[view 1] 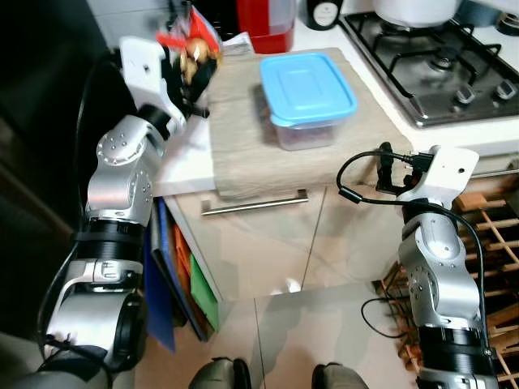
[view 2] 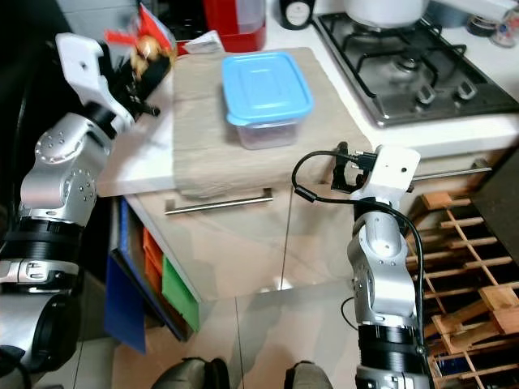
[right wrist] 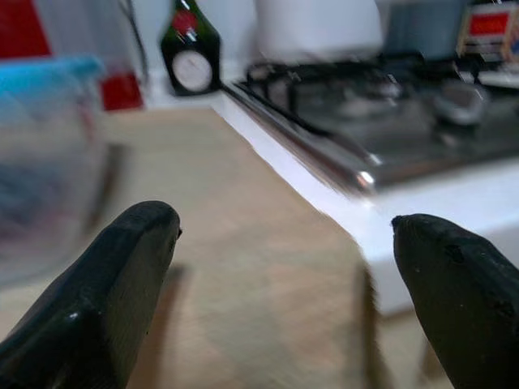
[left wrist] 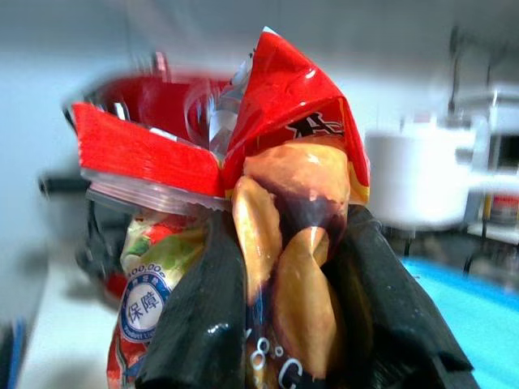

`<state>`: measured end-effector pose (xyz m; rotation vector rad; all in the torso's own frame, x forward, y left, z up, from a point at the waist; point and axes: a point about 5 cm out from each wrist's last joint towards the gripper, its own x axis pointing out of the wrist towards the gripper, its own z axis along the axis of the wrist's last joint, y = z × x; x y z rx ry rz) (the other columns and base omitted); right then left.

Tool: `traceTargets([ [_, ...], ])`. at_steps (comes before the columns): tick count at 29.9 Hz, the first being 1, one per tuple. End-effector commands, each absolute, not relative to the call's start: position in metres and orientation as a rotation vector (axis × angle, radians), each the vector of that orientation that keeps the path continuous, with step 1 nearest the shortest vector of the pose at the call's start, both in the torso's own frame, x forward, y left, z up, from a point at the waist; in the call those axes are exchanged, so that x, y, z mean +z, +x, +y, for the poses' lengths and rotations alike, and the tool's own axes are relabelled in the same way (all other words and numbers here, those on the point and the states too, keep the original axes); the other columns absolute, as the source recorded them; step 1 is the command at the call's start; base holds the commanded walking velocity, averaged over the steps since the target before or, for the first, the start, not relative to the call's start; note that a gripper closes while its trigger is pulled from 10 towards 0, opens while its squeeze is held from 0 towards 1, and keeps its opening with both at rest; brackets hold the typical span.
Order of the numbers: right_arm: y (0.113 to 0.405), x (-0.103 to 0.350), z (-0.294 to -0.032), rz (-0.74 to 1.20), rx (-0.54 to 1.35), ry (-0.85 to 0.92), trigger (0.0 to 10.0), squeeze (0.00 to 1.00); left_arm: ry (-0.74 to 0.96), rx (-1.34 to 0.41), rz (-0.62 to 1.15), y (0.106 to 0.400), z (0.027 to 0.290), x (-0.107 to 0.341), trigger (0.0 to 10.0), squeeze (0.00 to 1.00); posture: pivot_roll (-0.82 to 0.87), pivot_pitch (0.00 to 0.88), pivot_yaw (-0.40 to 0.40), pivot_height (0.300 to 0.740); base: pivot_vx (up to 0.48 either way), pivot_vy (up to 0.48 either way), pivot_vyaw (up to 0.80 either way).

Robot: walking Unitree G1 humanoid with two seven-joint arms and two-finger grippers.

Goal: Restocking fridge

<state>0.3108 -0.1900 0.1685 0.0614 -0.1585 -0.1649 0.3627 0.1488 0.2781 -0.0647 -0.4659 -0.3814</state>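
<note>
Left wrist view had the left hand [left wrist: 280, 324] clamped on a red snack bag [left wrist: 284, 194] above the table [view 1: 182, 174] edge, right hand [right wrist: 284, 267] spread open near the blue-lidded container [view 1: 306, 89], and that slick, crumpled film could slip free.

Silver segmented arms with black joint bands and visible screws; white wrist housings; looped black cable at the right wrist [view 1: 369, 174]; black, rounded fingers [right wrist: 122, 300]
</note>
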Motion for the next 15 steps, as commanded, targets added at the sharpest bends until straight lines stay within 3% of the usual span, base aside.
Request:
traceTargets([
  [1, 0.314, 0.172, -0.188, -0.184, -0.147, 0.055, 10.0, 0.0, -0.005, -0.403, -0.523, 0.35, 0.13, 0.281, 3.6, 0.0, -0.15, 0.0, 0.068, 0.74, 0.0, 0.0, 0.0],
  [2, 0.314, 0.172, -0.188, -0.184, -0.147, 0.055, 10.0, 0.0, -0.005, -0.403, -0.523, 0.35, 0.13, 0.281, 3.6, 0.0, -0.15, 0.0, 0.068, 0.74, 0.0, 0.0, 0.0],
  [3, 0.314, 0.172, -0.188, -0.184, -0.147, 0.056, 10.0, 0.0, -0.003, -0.406, -0.516, 0.349, 0.127, 0.278, 5.5, 0.0, -0.15, 0.0, 0.069, 0.74, 0.0, 0.0, 0.0],
  [4, 0.315, 0.171, -0.187, -0.185, -0.145, 0.057, 10.0, 0.0, -0.028, -0.405, -0.496, 0.347, 0.124, 0.272, 10.0, 0.0, -0.15, 0.0, 0.069, 0.74, 0.0, 0.0, 0.0],
  [15, 0.314, 0.169, -0.182, -0.194, -0.14, 0.075, 10.0, 0.0, 0.01, -0.326, -0.43, 0.349, 0.118, 0.254, 10.0, 0.0, -0.15, 0.0, 0.08, 0.74, 0.0, 0.0, 0.0],
])
